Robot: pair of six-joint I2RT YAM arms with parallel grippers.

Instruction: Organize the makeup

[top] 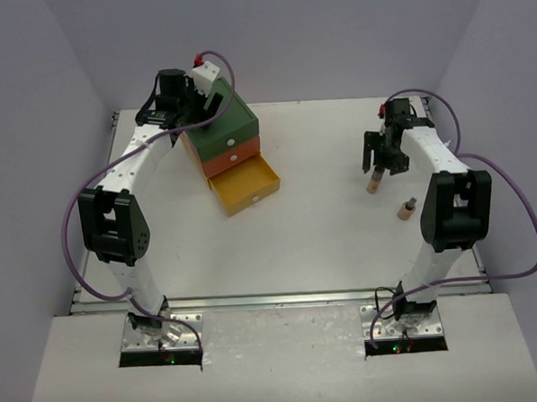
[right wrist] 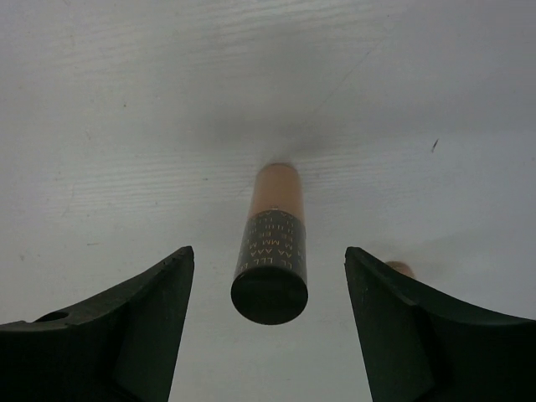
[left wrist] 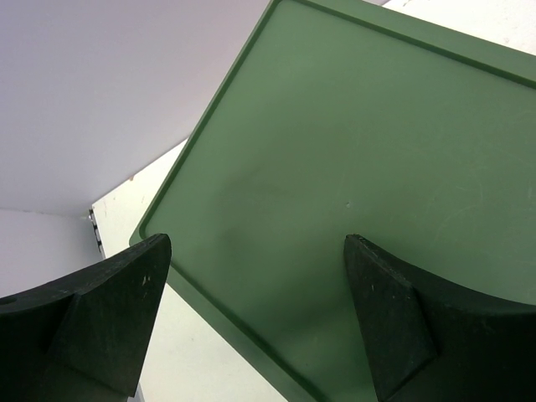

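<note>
A tan makeup tube with a black lettered cap [right wrist: 270, 251] stands upright on the white table, also seen in the top view [top: 374, 183]. My right gripper [right wrist: 268, 331] is open just above it, one finger on each side, touching nothing; it also shows in the top view [top: 381, 164]. A small amber-brown bottle [top: 406, 211] lies to the tube's right and peeks past my right finger [right wrist: 400, 269]. My left gripper [left wrist: 260, 322] is open and empty over the green top of the drawer box [left wrist: 360, 151], at the back left [top: 208, 103]. No palettes are in view.
The drawer box [top: 231, 131] has a green top, an orange middle drawer that is shut, and a yellow bottom drawer [top: 247, 186] pulled open towards the table's middle. Grey walls enclose the table on three sides.
</note>
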